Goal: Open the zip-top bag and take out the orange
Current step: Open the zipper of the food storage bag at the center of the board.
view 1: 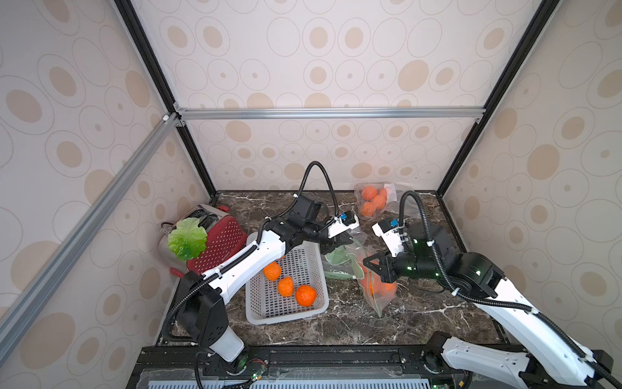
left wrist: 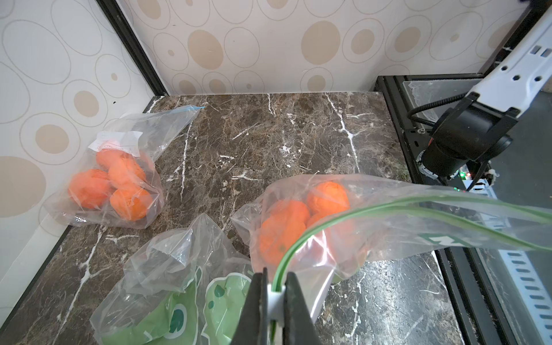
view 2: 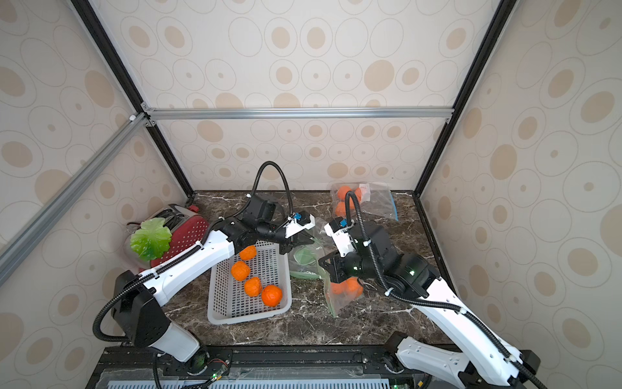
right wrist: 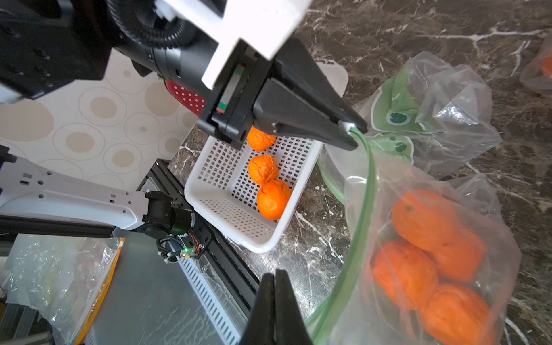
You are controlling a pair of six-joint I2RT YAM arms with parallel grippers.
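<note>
The zip-top bag [view 1: 377, 286] sits on the table [view 1: 353, 323] just right of the white basket [view 1: 286, 318], between the two arms. It's got a bunch of oranges [right wrist: 418, 221] bunched up in the lower end. The left claw [left wrist: 276, 286] is clamped tight on the bag's green zip strip, you can see the strip squeezed right between the fingers in the left wrist view. Further along, the two green strips split apart from each other. The right claw [right wrist: 274, 277] is closed all the way too, sitting right at the bag's top edge. Honestly can't tell if it's got any plastic pinched or is just next to it.

The basket holds loose oranges [view 2: 272, 295], four as far as I can count. Between basket and bag there's a crumpled green-printed bag [left wrist: 179, 283], looks empty. At the back of the table is another clear bag [view 1: 373, 200] of oranges. On the left, a red toaster [view 1: 218, 242] with a green leaf [view 1: 186, 238] lying on it.
</note>
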